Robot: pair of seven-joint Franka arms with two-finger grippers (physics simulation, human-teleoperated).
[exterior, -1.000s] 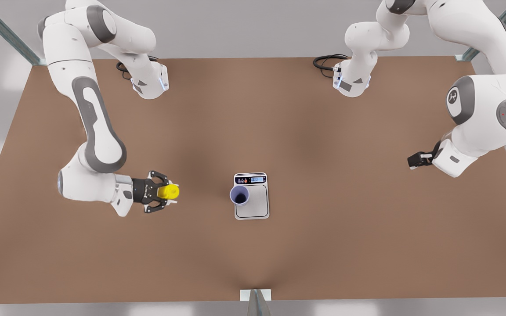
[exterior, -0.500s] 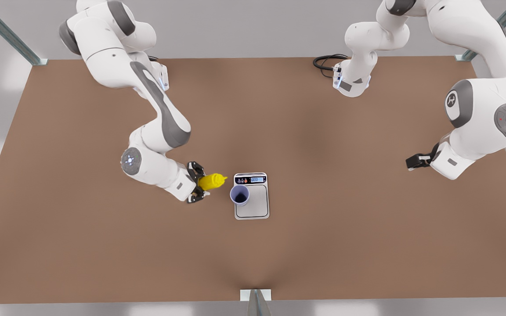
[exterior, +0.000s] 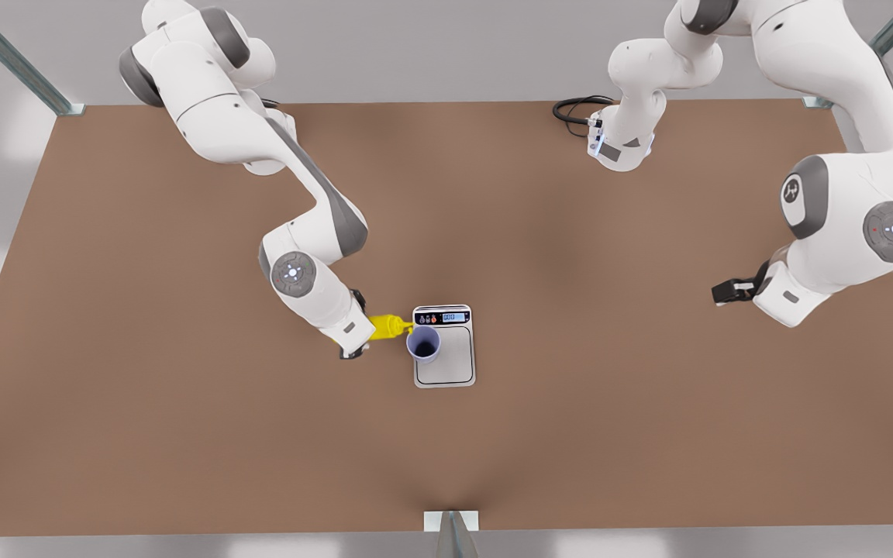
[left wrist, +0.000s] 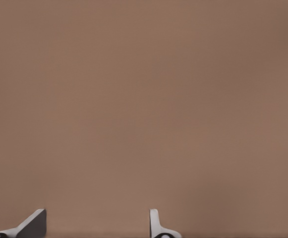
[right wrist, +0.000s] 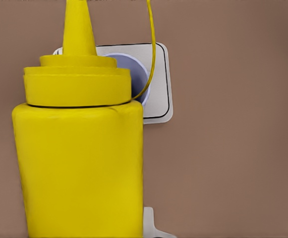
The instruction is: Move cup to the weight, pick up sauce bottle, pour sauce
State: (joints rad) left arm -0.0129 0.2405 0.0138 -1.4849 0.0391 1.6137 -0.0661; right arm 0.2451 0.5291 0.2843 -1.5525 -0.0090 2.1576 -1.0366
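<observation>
The lavender-blue cup (exterior: pixel 423 343) stands upright on the silver-white weight (exterior: pixel 453 366), at the edge toward the front view's left. My right gripper (exterior: pixel 359 332) is shut on the yellow sauce bottle (exterior: pixel 386 325), tipped over with its nozzle at the cup's rim. In the right wrist view the bottle (right wrist: pixel 79 163) looms close, one finger (right wrist: pixel 152 224) shows beside it, and its thin yellow cap strap curves up from the collar in front of the cup (right wrist: pixel 138 74) on the weight (right wrist: pixel 159 101). My left gripper (exterior: pixel 729 291) waits far off at the front view's right, open (left wrist: pixel 95 227) over bare table.
The brown table (exterior: pixel 570 434) spreads wide around the weight. Both arm bases stand at the far edge, with a black cable coil (exterior: pixel 574 111) beside the one on the front view's right. A metal bracket (exterior: pixel 451 522) sits at the near edge.
My right arm has swung the bottle toward the front view's right, from well away up to the cup, and tipped its nozzle over the rim. The left arm has barely shifted.
</observation>
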